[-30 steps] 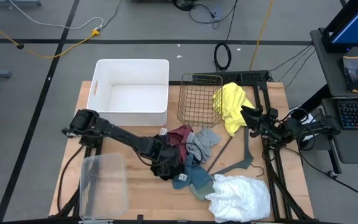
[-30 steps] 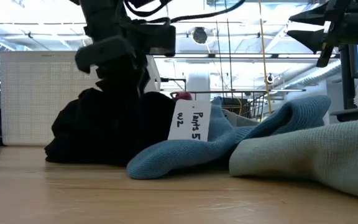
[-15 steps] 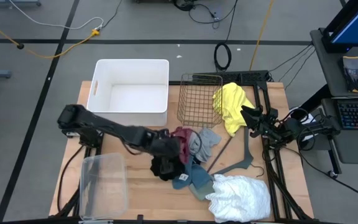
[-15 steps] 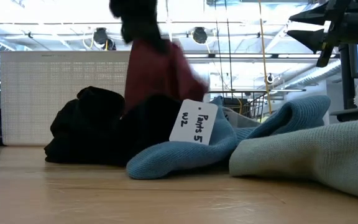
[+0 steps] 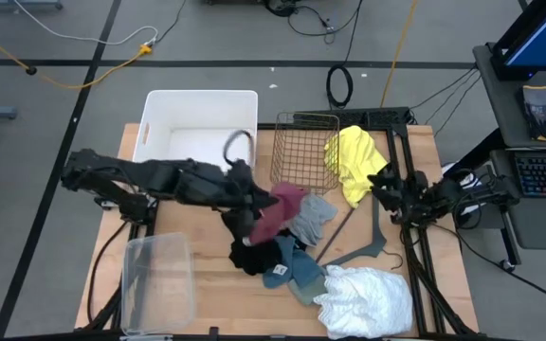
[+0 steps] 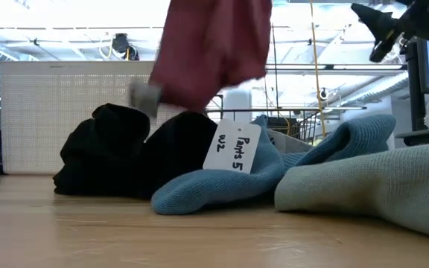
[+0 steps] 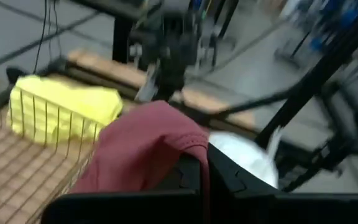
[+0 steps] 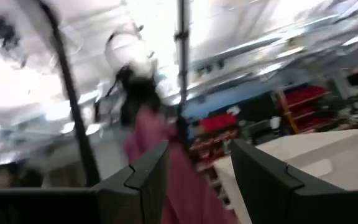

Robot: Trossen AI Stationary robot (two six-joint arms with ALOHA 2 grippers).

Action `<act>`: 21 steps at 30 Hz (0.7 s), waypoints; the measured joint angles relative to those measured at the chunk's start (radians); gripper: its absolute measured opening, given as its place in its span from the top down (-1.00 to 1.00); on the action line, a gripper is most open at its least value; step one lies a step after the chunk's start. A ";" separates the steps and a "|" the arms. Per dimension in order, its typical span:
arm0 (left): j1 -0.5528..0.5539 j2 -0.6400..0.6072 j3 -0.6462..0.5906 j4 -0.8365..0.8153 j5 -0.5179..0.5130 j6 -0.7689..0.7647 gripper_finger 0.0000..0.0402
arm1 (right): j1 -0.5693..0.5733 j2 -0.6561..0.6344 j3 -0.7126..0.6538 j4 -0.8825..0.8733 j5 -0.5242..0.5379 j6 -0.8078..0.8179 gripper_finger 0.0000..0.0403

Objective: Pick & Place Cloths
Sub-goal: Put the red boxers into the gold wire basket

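Left end effector [image 5: 246, 201] clamped on the maroon cloth [image 5: 278, 208], which hangs clear above the black cloth [image 5: 252, 254] and blue-grey cloth [image 5: 297, 268] at mid surface [image 5: 216, 294]. Right end effector [image 5: 379, 185] parted, nothing held, raised at the right edge beside the yellow cloth [image 5: 354, 161]. White frilly cloth [image 5: 368, 298] lies near right.

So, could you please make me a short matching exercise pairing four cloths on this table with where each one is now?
Things:
1. maroon cloth
2. yellow cloth
3. frilly white cloth
4. black cloth

Places:
A. at the table's front right corner
B. lying on the table below the lifted cloth
C. hanging from the shut left claw
D. beside the wire basket

Pairs: 1-C, 2-D, 3-A, 4-B
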 joint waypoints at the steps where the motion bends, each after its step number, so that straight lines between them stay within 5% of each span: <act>1: 0.002 -0.008 0.003 0.056 0.000 0.000 1.00 | 0.000 0.015 0.023 -0.023 -0.029 -0.021 0.17; 9: 0.013 -0.015 0.001 0.271 0.007 -0.028 1.00 | 0.000 0.249 0.282 -0.084 -0.074 -0.258 0.17; 21: 0.022 -0.015 0.001 0.278 -0.019 -0.108 1.00 | 0.000 0.673 0.657 -0.157 -0.095 -0.569 -0.07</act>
